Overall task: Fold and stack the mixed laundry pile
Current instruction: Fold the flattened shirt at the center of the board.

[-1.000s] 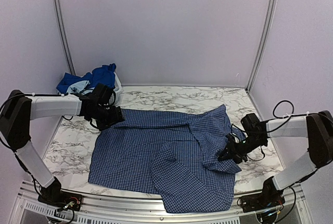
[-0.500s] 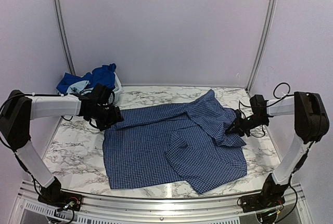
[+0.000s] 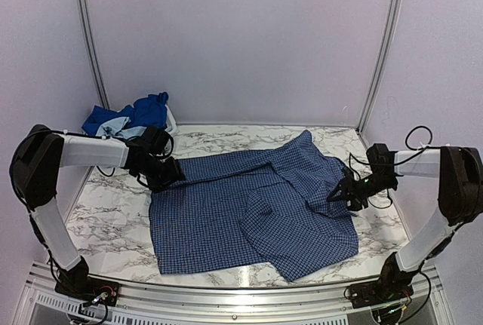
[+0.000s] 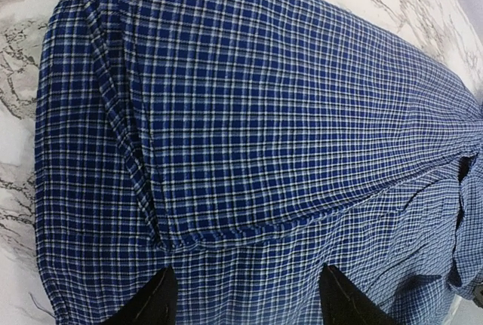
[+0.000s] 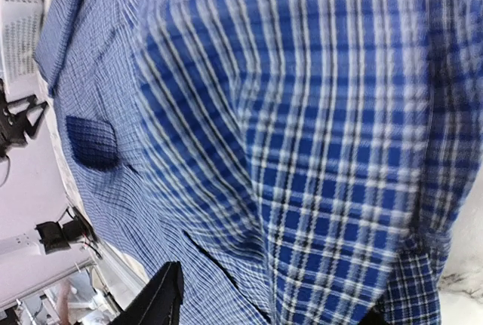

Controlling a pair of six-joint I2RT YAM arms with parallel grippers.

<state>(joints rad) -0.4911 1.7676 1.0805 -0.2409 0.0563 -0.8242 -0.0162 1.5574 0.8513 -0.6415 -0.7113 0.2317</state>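
The navy small-check shirt (image 3: 249, 204) lies spread across the marble table, with a fold and a sleeve bunched on its right side. My left gripper (image 3: 167, 173) is open at the shirt's back left corner; in the left wrist view (image 4: 249, 272) its fingers stand wide apart on flat checked cloth (image 4: 249, 114) just below a seam. My right gripper (image 3: 341, 191) is open over the bunched right edge; the right wrist view (image 5: 272, 291) is filled with checked cloth (image 5: 302, 151). Royal blue clothes (image 3: 147, 108) and a pale blue T-shirt (image 3: 119, 124) are heaped at the back left.
A white basket (image 3: 170, 123) holds the heap at the back left corner. Bare marble (image 3: 106, 212) lies left of the shirt and along the back (image 3: 226, 140). A metal rail (image 3: 226, 295) runs along the near edge. Booth walls close in on three sides.
The shirt was dragged away from the near edge toward the back right. Since half a second ago the shirt stays put; my right gripper has let go and shifted slightly nearer.
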